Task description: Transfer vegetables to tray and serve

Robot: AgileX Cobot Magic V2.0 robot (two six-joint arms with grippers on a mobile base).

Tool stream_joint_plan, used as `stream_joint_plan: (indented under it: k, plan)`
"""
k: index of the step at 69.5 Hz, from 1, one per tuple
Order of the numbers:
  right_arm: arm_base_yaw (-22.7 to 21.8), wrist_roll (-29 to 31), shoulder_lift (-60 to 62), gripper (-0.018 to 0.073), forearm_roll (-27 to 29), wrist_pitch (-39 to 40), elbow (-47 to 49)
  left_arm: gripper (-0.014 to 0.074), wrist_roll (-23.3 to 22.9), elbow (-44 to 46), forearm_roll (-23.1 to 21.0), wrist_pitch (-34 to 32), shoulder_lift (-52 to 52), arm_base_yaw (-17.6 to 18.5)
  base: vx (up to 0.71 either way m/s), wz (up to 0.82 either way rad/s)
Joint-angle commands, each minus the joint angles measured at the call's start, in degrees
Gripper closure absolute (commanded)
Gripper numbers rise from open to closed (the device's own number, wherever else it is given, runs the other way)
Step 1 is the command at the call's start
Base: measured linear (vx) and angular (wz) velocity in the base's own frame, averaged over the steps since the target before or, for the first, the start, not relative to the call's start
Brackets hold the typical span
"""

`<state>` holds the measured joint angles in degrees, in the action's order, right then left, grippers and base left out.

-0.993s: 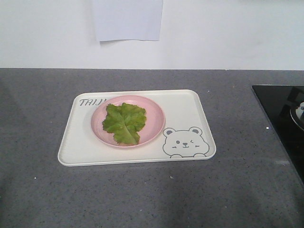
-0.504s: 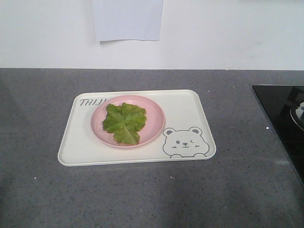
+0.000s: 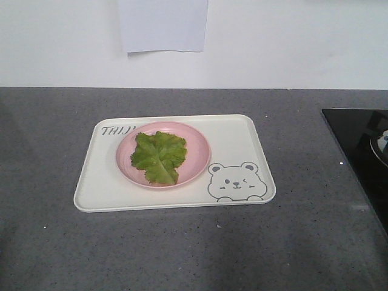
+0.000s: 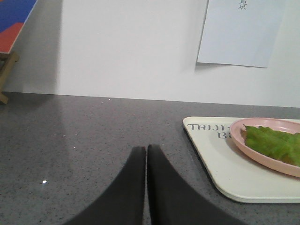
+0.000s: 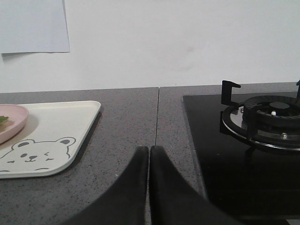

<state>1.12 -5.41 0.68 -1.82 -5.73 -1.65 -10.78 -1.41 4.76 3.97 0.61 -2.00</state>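
Still unmoved, vegetables (image 3: 159, 157) lie on tray (image 3: 236, 136).

The tray (image 4: 225, 164) reads "TAIJI B" — the paper sheet (image 4: 241, 30) shows "景".

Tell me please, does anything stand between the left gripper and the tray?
Nothing visible does. In the left wrist view, only bare grey counter lies between the shut left gripper and the tray, which carries the pink plate of lettuce.

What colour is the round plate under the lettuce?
Pink; the plate shows best in the exterior front-facing view, sitting on the cream tray.
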Motion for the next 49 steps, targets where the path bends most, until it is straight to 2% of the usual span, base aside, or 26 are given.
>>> stream_joint_plan:
  k: [1,49]
  plan:
    - [-0.49,0.49,0.03,0.056,-0.21,4.59,-0.25,0.0603,0.0,-0.62,0.03,-4.46,0.92,-0.25,0.0,0.0]
    - [-0.49,0.49,0.03,0.056,-0.21,4.59,-0.25,0.0603,0.0,-0.62,0.03,-4.46,0.92,-0.25,0.0,0.0]
